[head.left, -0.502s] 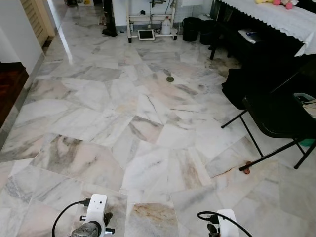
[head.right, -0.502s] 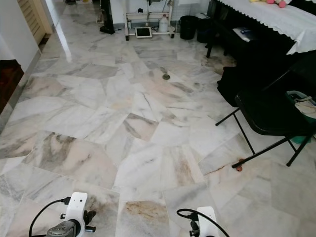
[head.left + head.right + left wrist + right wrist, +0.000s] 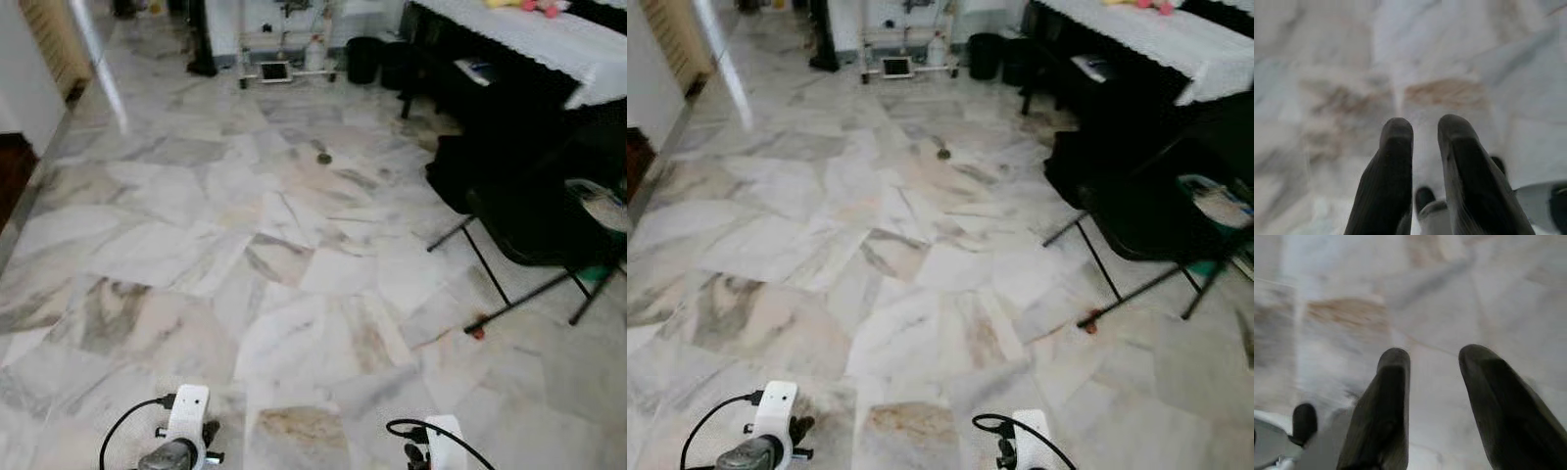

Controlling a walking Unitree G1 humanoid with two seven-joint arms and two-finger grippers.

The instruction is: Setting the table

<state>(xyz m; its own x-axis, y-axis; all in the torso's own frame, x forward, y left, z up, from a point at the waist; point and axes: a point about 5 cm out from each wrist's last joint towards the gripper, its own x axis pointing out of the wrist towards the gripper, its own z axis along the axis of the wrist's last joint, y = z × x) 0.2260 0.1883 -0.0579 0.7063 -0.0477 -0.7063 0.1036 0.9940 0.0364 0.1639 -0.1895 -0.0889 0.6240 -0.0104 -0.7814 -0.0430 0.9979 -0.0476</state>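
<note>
Since half a second ago the whole scene has slid and blurred — camera motion, things unmoved. Left gripper [image 3: 1425, 132] hangs empty, fingers narrowly parted; right gripper [image 3: 1435, 362] gapes wider — both over marble floor [image 3: 294, 245]. Well ahead of the right gripper: folding chair [image 3: 539, 230], then what seems a cloth-covered table [image 3: 529, 39].

A shiny marble floor [image 3: 294, 255] spreads out ahead — a black folding chair [image 3: 534, 230] stands off to the right.
</note>
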